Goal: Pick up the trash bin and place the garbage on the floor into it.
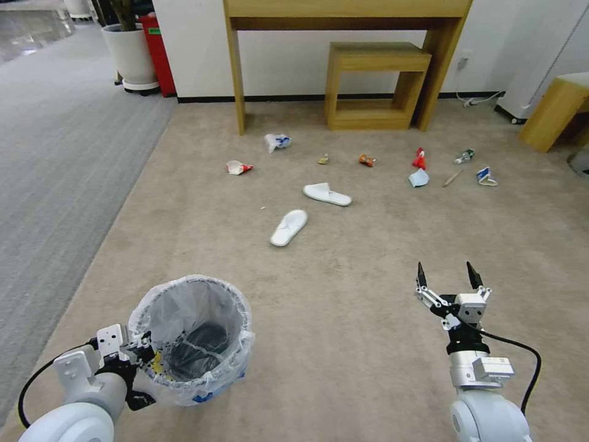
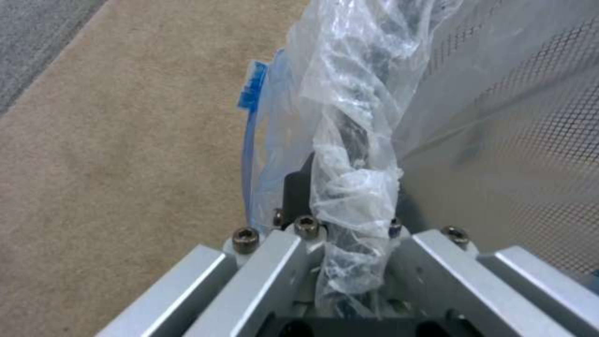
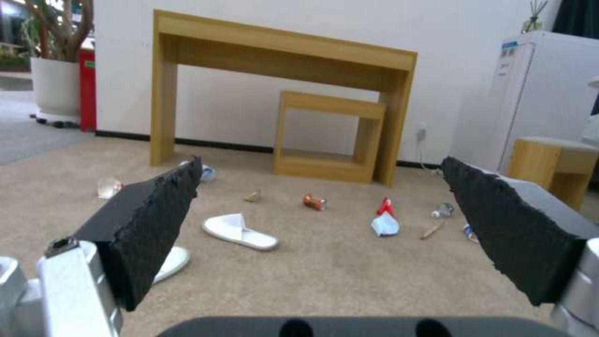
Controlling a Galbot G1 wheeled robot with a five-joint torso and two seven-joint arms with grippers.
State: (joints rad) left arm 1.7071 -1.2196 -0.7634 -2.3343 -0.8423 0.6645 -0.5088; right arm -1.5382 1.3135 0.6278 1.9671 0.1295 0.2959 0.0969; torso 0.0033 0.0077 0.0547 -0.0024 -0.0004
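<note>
Left hand [image 1: 140, 359]: clamped on the near rim of the trash bin [image 1: 191, 339], pinching rim and bunched bag liner [image 2: 353, 154] together; bin held at the robot's left front, whether clear of the carpet cannot be told. Bin interior: dark, no litter visible inside.

Right hand [image 1: 447, 277]: fingers [image 3: 147, 224] spread wide, nothing between them, poised above the beige carpet [image 1: 343, 294], aimed toward the litter.

Litter on the carpet, none collected:
- near slipper [image 1: 289, 227], far slipper [image 1: 327, 194]
- paper cup [image 1: 238, 167]
- white-blue plastic bag [image 1: 277, 142]
- small yellowish scrap [image 1: 323, 159]
- orange wrapper [image 1: 367, 160]
- red wrapper [image 1: 419, 159], touching pale tissue [image 1: 419, 178]
- wooden stick [image 1: 453, 178], small bottle [image 1: 464, 156], flattened cup [image 1: 486, 177]

Beyond: wooden console with nested stool [image 1: 375, 83] against the wall.

Status, judged: bin pickup apparently done; every piece left to gather.
</note>
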